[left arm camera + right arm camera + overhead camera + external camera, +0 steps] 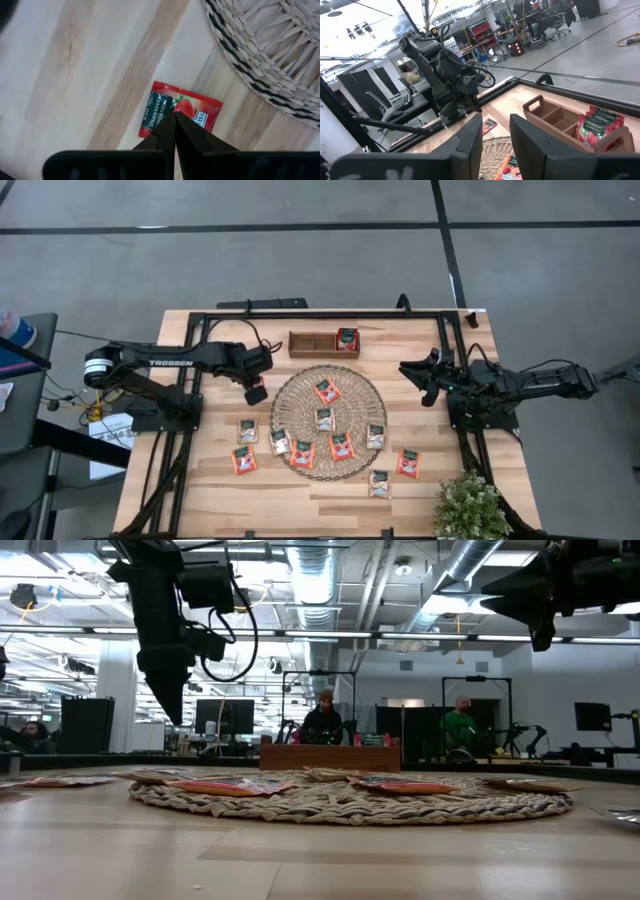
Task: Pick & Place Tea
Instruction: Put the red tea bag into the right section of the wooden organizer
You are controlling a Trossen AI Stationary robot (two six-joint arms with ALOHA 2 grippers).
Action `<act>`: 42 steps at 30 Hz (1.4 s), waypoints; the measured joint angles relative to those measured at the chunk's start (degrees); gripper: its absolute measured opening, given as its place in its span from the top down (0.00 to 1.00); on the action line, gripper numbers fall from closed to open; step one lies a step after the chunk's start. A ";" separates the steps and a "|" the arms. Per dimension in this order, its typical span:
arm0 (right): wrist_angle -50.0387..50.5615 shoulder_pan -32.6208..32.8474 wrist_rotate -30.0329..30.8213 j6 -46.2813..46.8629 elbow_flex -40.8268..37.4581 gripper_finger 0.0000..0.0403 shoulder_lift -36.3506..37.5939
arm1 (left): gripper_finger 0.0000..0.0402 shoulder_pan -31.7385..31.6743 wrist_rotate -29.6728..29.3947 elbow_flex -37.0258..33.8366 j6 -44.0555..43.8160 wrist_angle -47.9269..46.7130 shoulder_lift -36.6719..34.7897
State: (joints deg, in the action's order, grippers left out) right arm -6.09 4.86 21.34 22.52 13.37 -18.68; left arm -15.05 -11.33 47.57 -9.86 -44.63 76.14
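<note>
Small square tea sachets lie flat on the round woven mat and on the wood around it, for instance a red one and a pale one. Several red sachets sit in the right end of the wooden tray. My left gripper is shut and hangs above the table just left of the mat. In the left wrist view its fingertips point down over a red strawberry sachet lying flat on the wood. My right gripper is open and raised to the right of the mat.
A potted plant stands at the near right corner. Black frame rails run along the far edge and both sides. Bare wood lies between the mat and the tray. People sit at desks in the room behind.
</note>
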 joint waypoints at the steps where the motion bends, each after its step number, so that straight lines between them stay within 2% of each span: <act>1: 0.00 0.00 0.00 0.00 0.00 0.77 0.00 | 1.00 0.02 0.17 0.00 -0.67 0.16 0.00; 8: -0.26 0.00 -0.02 0.00 0.00 0.77 0.00 | 1.00 0.04 6.69 0.02 -2.13 3.22 -0.02; 25: -0.36 0.00 -0.25 0.02 0.00 0.77 0.00 | 1.00 0.04 16.05 0.02 -2.00 3.20 -0.02; 35: -0.37 0.00 -0.38 0.02 0.00 0.77 0.00 | 1.00 0.04 15.88 0.00 -7.72 5.75 -0.04; 42: -0.37 0.00 -0.42 0.02 0.02 0.77 0.00 | 1.00 0.02 11.53 0.00 -10.40 5.75 -0.04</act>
State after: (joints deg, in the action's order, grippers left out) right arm -6.46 4.86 20.93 22.55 13.39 -18.68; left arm -15.03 0.20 47.57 -20.25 -38.87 76.09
